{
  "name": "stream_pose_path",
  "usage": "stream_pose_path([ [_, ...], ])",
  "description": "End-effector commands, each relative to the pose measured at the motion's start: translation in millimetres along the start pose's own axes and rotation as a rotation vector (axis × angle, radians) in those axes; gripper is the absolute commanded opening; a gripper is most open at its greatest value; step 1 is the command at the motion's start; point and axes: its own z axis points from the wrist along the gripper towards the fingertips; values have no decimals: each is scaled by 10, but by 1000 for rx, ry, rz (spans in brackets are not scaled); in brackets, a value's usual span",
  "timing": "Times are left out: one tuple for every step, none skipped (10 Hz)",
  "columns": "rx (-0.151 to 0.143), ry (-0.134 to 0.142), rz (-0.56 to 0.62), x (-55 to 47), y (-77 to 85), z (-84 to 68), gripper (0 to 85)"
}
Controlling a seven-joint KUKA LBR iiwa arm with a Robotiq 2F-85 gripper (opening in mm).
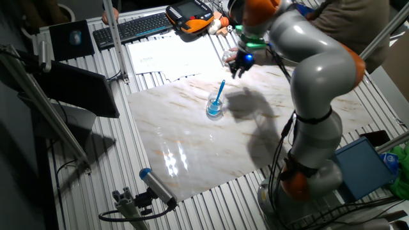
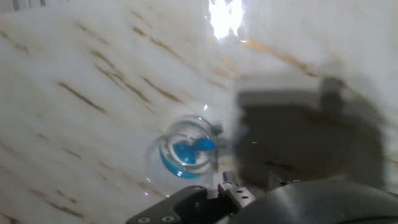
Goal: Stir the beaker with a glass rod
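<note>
My claw (image 1: 241,64) hangs above the marble-patterned white board (image 1: 185,160), and its two dark fingers are part open; the hand view shows only a blurred edge of my own housing, and nothing is pinched that I can make out. Below and a little ahead of my claw stands one small clear glass beaker (image 1: 215,106) with blue liquid at its bottom, upright on the board and well apart from my fingers. One thin bright blue glass rod (image 1: 219,91) leans inside it, its lower end in the liquid and its upper end tilted toward my claw. In the hand view I look down into the beaker (image 2: 185,153), rings of glass around patches of blue. Far from my claw, at the table's near edge, lies one blue-capped grey cylinder (image 1: 156,185). Beyond my claw sits one black keyboard (image 1: 133,27).
</note>
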Motion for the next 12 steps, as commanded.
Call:
stream_pose_path([
  [-2, -2, 11, -29, 145, 24, 340],
  [5, -11, 14, -56, 188, 64, 340],
  [5, -24, 14, -90, 204, 116, 340],
  [-4, -29, 9, -133, 216, 169, 340],
  [-11, -36, 7, -181, 236, 230, 340],
  [-16, -42, 6, -210, 262, 286, 340],
  [-18, -53, 8, -228, 289, 346, 340],
  [-18, -54, 2, -248, 296, 389, 340],
  [-18, -58, -2, -268, 292, 421, 340],
  [-18, -61, -6, -286, 288, 449, 340],
  [-20, -64, -11, -301, 286, 482, 340],
  [-12, -64, -16, -305, 283, 507, 340],
])
